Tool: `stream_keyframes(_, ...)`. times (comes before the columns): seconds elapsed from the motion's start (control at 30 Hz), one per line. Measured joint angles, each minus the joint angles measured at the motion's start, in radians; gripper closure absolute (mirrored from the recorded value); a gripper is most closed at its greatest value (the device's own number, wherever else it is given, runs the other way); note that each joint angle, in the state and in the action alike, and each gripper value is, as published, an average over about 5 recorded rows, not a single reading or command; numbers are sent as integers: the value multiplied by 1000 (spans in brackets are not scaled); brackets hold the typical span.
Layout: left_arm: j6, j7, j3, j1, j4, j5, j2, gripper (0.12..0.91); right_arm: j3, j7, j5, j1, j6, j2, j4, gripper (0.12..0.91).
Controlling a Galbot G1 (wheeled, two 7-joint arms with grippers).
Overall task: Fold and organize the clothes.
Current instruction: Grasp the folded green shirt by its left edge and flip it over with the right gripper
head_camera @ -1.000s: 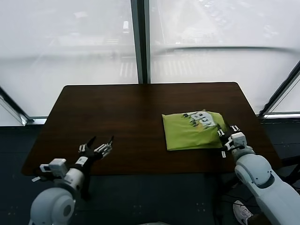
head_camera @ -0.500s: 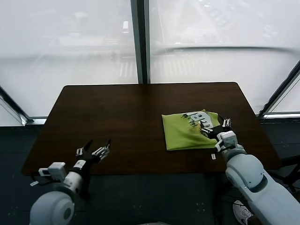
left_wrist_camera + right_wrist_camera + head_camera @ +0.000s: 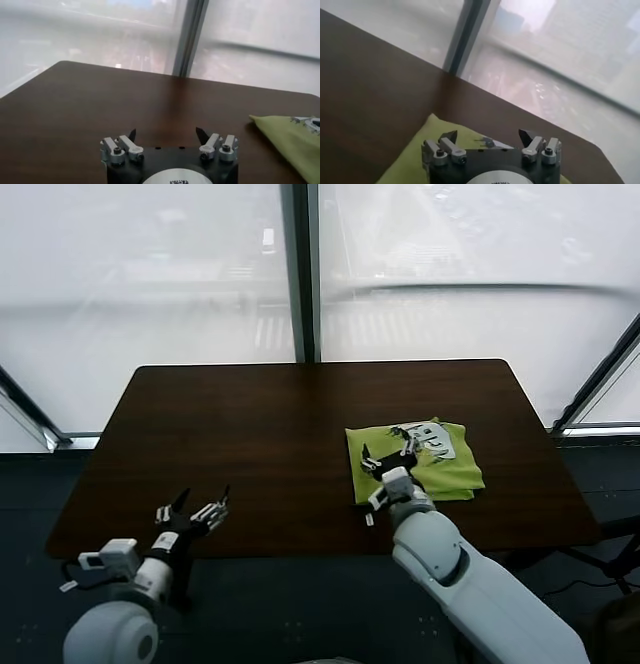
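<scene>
The folded lime-green T-shirt (image 3: pixel 415 461) is lying on the right half of the dark table (image 3: pixel 250 444), white print facing up. The right gripper (image 3: pixel 388 456) is hovering over its left part, jaws spread wide and holding nothing. The left gripper (image 3: pixel 192 506) is waiting near the table's front left edge, jaws also wide

head cam: up high, looking forward and down over the whole table (image 3: pixel 250 434) toward the windows (image 3: pixel 150 284) | wrist cams: low, close above the tabletop, facing the glass too | shared: the green T-shirt (image 3: pixel 450 469) shows in all three
</scene>
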Motion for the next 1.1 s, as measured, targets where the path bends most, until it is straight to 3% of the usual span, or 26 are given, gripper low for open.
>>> stream_keyframes(0.23, -13, 0, -2, 4, 8, 8, -15, 123, -84, 39, -15, 35, -61, 68, -61, 118)
stream_keyframes(0.53, -16, 1, -3, -8, 19, 6, -14, 123, -108, 39, -40, 46, -81, 82, -102, 120)
stream_keyframes(0.63, -16, 1, -4, -11, 21, 5, -12, 123, -108, 38, -40, 41, -84, 82, -102, 161)
stream_keyframes(0.73, -17, 1, -10, -13, 23, 2, -11, 123, -104, 38, -39, 33, -84, 81, -101, 289)
stream_keyframes(1.0, -22, 0, -23, -13, 24, -7, -7, 123, -74, 16, -34, -1, -50, 81, -99, 786)
stream_keyframes(1.1, -27, -1, -30, -15, 30, -9, -6, 123, -60, -29, -14, -7, 4, 81, -94, 860)
